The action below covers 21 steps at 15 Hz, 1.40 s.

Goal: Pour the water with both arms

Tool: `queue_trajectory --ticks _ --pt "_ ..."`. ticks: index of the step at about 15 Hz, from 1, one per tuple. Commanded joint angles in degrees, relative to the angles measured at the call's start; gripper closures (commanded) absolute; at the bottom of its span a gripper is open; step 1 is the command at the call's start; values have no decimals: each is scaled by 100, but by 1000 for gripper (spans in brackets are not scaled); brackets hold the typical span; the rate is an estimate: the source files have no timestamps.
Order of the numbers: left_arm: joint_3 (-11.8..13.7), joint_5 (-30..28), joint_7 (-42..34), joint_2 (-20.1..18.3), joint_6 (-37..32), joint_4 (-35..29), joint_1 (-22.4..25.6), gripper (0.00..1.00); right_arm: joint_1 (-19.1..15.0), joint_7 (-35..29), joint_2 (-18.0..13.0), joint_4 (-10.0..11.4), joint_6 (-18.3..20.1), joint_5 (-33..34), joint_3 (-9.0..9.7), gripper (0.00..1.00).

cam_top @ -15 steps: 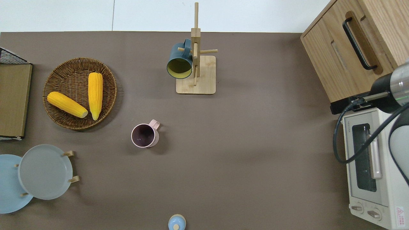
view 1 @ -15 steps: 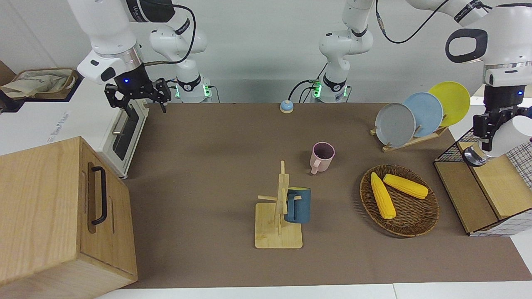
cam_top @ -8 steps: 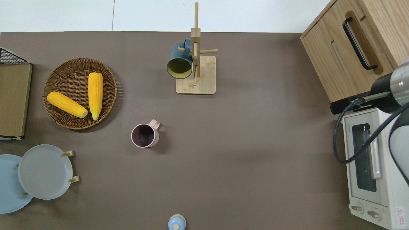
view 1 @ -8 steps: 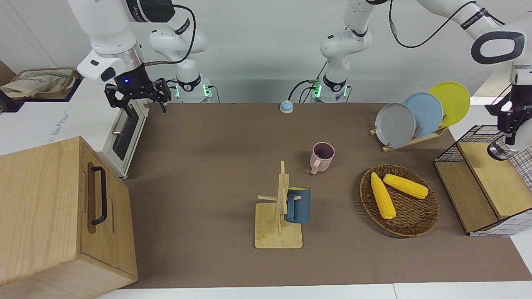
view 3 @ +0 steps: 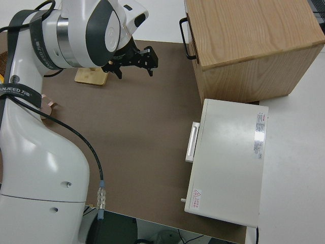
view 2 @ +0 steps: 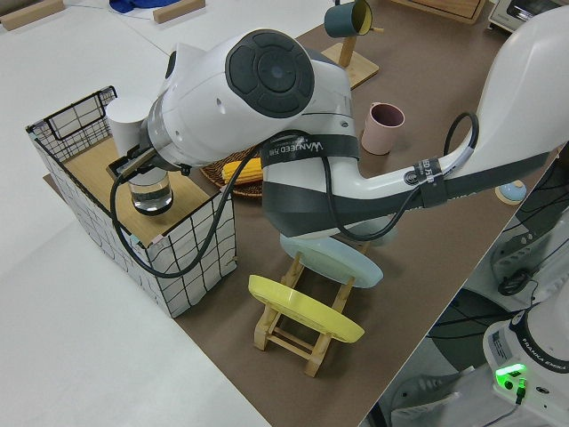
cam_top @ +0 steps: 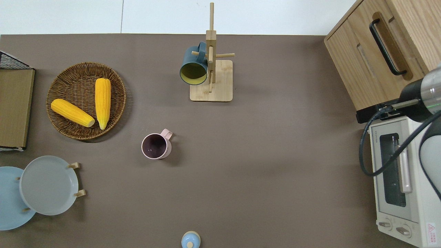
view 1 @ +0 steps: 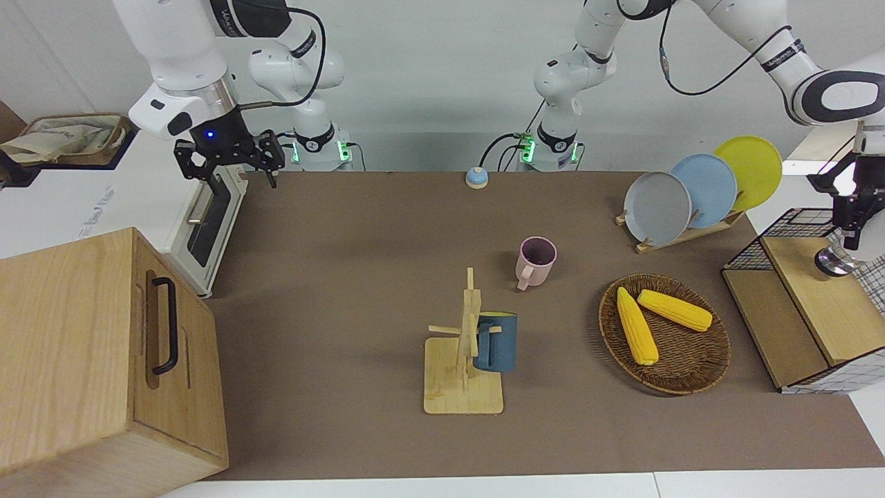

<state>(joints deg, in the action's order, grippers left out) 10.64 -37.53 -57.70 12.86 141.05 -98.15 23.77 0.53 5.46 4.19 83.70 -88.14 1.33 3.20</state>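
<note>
1. The right arm (view 1: 180,48) is parked; the right tool (view 1: 228,158) is seen with its fingers apart and empty. A two-arm pour could be upset if this arm joins late.
2. The left arm (view 1: 836,97) is a white jointed arm with a grey-black joint cap and a black cable. It reaches down to the shelf (view 1: 805,304) at its own end of the table.
3. The left tool (view 1: 855,225) is set low at a white cylinder with a shiny end that is being lowered to the shelf. It is clamped on the cylinder.
4. If the hold is loose, a slip on lowering is judged likely, and water would be spilled on the shelf.
5. The cylinder could be caught on the wire wall (view 2: 76,111) if it is swung out low.
6. The mug (view 1: 536,261) stands upright mid-table, well apart from the cylinder. Over the corn basket (view 1: 712,360) between them, water could be slopped by a fast carry.
</note>
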Motion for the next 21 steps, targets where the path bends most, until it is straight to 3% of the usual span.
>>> queue_trajectory --ticks 1,4,5,7,10,11,13,14,15,16,21 --pt "-97 -334 -294 164 -60 262 110 1000 -9 122 -24 -38 78 -72 -4 11" --pt "-97 -545 -391 261 -33 253 110 990 -9 122 -24 -38 78 -72 -4 11" --pt "-106 -554 -409 296 -33 253 110 943 -9 122 -24 -38 78 -72 -4 11" --pt "-97 -554 -409 305 -33 253 119 571 -9 122 -24 -38 78 -72 -4 11" --pt "-88 -554 -409 323 -33 253 119 517 -9 122 -24 -38 78 -81 -4 11" --pt "-88 -528 -409 323 -25 253 110 426 -9 122 -24 -64 78 -72 -4 11" --pt "-88 -571 -348 323 -24 253 119 373 -9 122 -24 -65 78 -63 -4 11" --pt "-88 -580 -330 323 -24 253 119 275 -9 122 -24 -65 78 -63 -4 11" --pt "-88 -537 -408 358 -24 253 128 55 -9 122 -24 -65 78 -72 -4 11" --pt "-88 -554 -409 367 -24 261 128 13 -9 122 -24 -65 78 -63 -4 11" --pt "-62 -440 -330 349 -77 270 101 11 -9 122 -24 -65 78 -63 -4 11"
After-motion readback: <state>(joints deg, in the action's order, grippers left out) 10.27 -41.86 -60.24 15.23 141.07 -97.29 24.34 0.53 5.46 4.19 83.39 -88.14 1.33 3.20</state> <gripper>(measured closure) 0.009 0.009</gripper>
